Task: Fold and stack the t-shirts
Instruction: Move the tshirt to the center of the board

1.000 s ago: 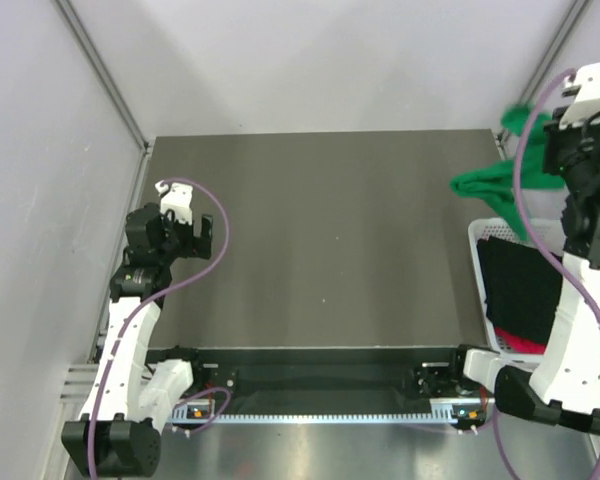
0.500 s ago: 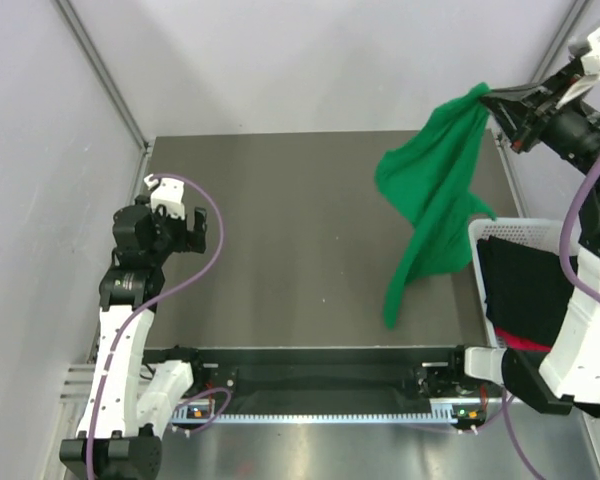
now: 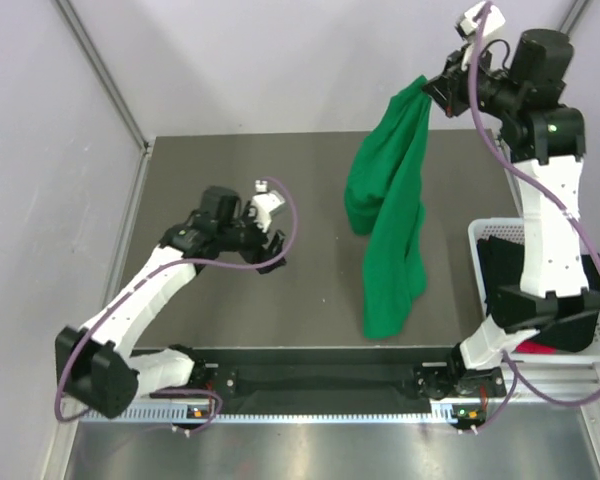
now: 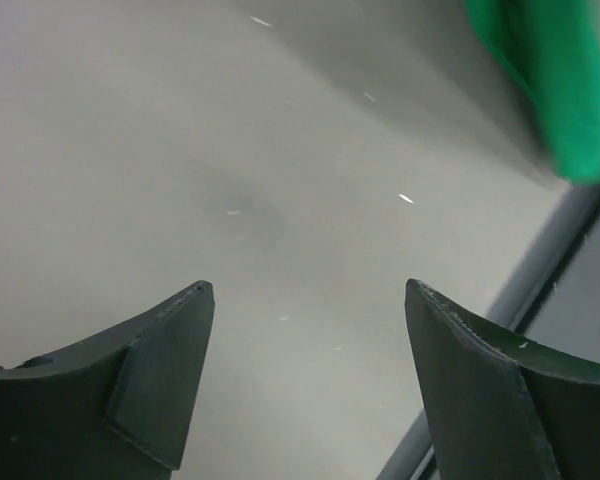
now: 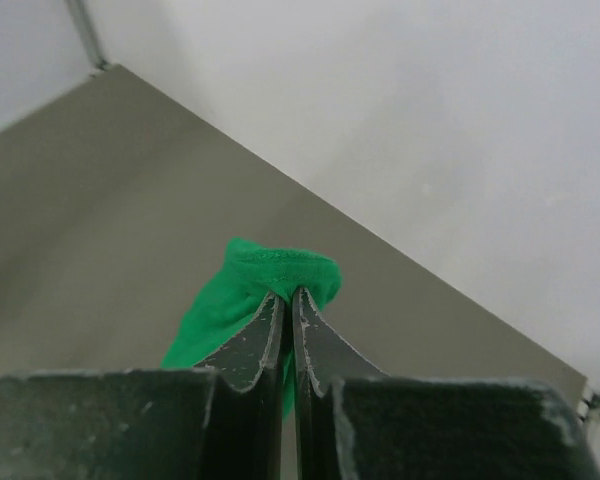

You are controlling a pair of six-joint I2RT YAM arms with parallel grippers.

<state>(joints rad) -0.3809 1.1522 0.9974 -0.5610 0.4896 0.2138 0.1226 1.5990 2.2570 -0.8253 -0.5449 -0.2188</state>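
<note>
A bright green t-shirt hangs in a long drape over the table's right half. My right gripper is raised high at the back right and is shut on the shirt's top edge, which shows as a green fold at its fingertips. A black t-shirt and a red one lie bunched in a white basket at the right edge. My left gripper is open and empty over the table, left of the hanging shirt. A green corner of the shirt shows in the left wrist view.
The dark table is walled by grey panels on the left, back and right. A black rail runs along the near edge between the arm bases.
My right gripper has swung the green shirt up out of the basket area and leftward, so it now hangs long. My left arm has reached right toward the table's middle.
</note>
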